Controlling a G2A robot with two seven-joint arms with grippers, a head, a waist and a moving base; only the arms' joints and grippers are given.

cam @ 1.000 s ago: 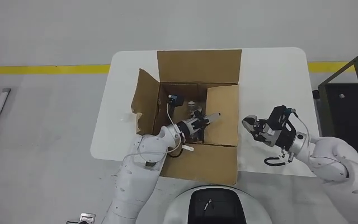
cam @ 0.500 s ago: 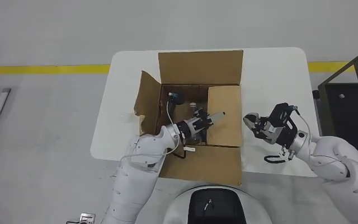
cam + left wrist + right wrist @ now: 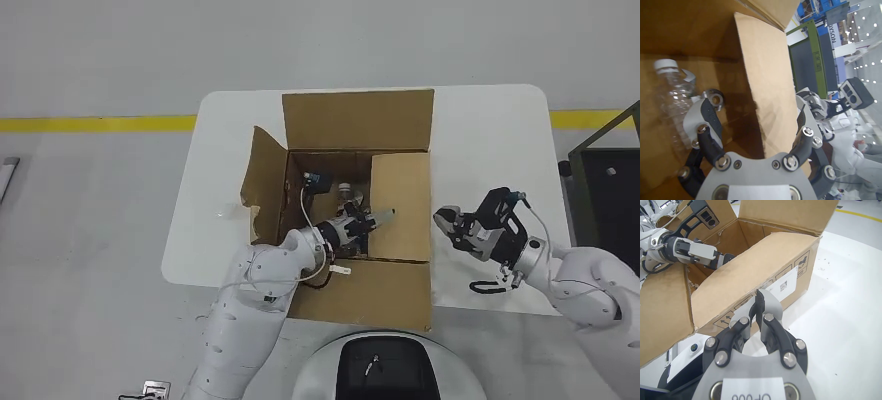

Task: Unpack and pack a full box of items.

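Note:
An open cardboard box stands mid-table. My left gripper is down inside it, open, its jaws straddling the edge of the box's inward-folded right flap. One finger is inside, beside a clear plastic bottle with a white cap that lies against the inner wall. The other finger is outside the flap. My right gripper is shut on nothing, low over the table just right of the box. From there the left gripper shows behind the flap.
The white table has bare room right of the box and left of it. The front flap lies open toward me, the left flap stands up. A dark cart with a green frame stands past the right edge.
The box has shifted slightly to the right. My left gripper pushed a little toward the right flap, then eased back lower. The right gripper has barely moved.

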